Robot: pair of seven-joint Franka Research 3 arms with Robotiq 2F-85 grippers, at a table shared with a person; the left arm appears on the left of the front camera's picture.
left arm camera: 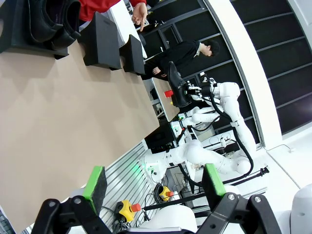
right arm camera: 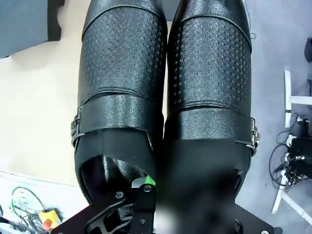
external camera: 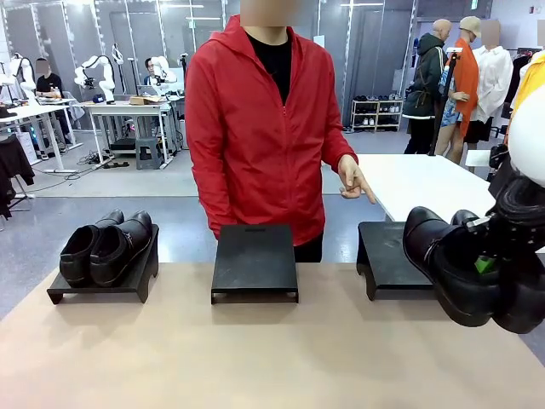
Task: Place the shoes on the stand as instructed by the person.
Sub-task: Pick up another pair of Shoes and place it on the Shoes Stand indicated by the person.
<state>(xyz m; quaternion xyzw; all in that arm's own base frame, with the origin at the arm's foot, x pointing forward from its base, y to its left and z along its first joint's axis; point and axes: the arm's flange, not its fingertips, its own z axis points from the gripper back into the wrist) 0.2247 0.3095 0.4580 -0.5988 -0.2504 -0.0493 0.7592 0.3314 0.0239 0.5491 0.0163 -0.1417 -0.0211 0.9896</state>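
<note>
Watch the grip first. Your right tool [external camera: 491, 261] is clamped on a pair of glossy black leather dress shoes [external camera: 447, 264], apparently by their inner collars alone (one green pad [right arm camera: 149, 182] shows inside one shoe, the other finger is hidden). That thin pinch could let a shoe twist or drop, since the toes carry their weight well out from the pads.

The pair hangs in the air over the right edge of the worktop [external camera: 255, 358], just in front of the right-hand flat black stand [external camera: 383, 247] and hiding part of it. A low approach could knock the toes against that stand's front lip and shove it.

The person in the red jacket [external camera: 255, 128] holds a hand [external camera: 352, 179] with a finger out toward that side — misread it and the shoes land on the bare middle stand [external camera: 255, 256]. A second glossy black pair [external camera: 106, 247] sits on the left stand [external camera: 143, 274] near the far left corner.

The right arm reaches in from the right. Your left tool [left arm camera: 153, 183] hangs with jaws apart, empty — turned sideways to the worktop.
</note>
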